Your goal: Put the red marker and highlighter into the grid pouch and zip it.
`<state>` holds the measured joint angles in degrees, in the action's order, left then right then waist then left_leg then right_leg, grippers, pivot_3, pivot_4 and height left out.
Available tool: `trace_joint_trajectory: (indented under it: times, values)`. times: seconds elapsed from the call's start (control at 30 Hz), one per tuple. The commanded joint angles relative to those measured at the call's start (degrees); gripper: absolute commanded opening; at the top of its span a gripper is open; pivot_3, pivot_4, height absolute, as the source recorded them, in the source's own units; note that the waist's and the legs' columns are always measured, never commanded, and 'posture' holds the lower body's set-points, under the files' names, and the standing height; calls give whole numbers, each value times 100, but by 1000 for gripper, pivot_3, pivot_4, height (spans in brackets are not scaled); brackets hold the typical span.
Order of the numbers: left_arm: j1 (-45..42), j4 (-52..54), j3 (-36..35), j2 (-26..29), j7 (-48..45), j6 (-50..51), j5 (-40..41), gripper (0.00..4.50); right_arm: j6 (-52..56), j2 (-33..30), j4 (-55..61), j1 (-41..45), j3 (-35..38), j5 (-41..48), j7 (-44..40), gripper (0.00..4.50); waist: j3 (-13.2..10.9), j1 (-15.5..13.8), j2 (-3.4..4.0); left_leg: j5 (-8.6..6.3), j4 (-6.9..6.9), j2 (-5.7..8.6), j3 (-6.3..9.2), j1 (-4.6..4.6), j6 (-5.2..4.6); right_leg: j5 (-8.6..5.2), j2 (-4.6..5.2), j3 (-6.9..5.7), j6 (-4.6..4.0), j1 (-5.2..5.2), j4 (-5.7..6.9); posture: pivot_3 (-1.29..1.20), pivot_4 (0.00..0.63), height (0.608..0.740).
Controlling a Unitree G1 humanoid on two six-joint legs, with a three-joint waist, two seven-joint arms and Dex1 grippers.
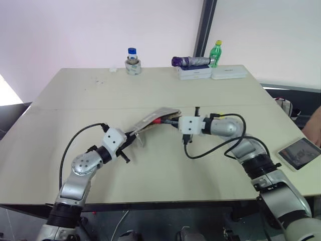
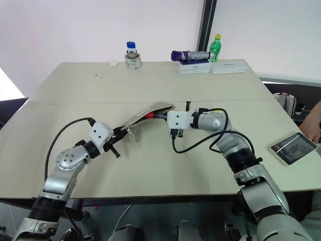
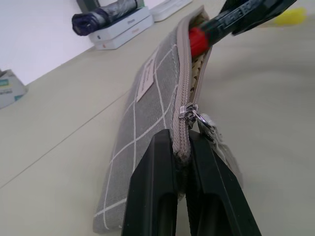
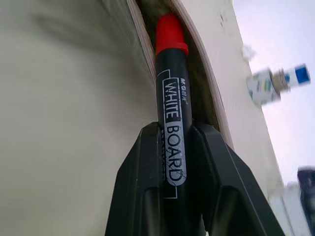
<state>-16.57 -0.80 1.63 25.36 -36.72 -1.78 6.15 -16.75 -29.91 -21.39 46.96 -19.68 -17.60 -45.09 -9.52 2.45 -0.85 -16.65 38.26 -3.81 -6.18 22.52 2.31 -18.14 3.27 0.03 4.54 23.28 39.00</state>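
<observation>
The grid pouch [image 1: 153,119] is held off the table's middle, grey with white lines and a white label, zipper edge [image 3: 183,73] up and gaping at its far end. My left gripper [image 1: 134,134] is shut on the pouch's near end, right by the zipper pull [image 3: 189,112]. My right gripper [image 1: 173,120] is shut on the red marker [image 4: 171,98], a black body with a red cap. The cap sits in the pouch's open mouth [image 3: 199,38]. A blurred bright yellow shape [image 3: 290,17], apparently the highlighter, lies on the table beyond the right gripper.
At the table's far edge stand a blue-capped bottle on a tape roll [image 1: 132,61], a folded purple umbrella on white boxes [image 1: 193,63] and a green bottle [image 1: 215,52]. A tablet [image 1: 300,152] lies at the right edge, near a person's hand [image 1: 315,128].
</observation>
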Motion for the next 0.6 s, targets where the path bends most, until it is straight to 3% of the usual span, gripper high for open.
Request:
trace_joint_trajectory:
  times: [0.03,0.6]
  values:
    - [-131,233,135,-22,-43,-138,-65,0,-667,-35,65,264,-229,-454,235,332,0,0,0,0,0,0,0,0,0,0,0,0,0,0,0,0,150,740]
    - [-12,634,172,241,-796,-100,322,0,-1350,248,-7,479,-536,-935,377,332,0,3,0,0,2,-1,-1,-1,1,0,1,0,0,-1,1,0,150,740]
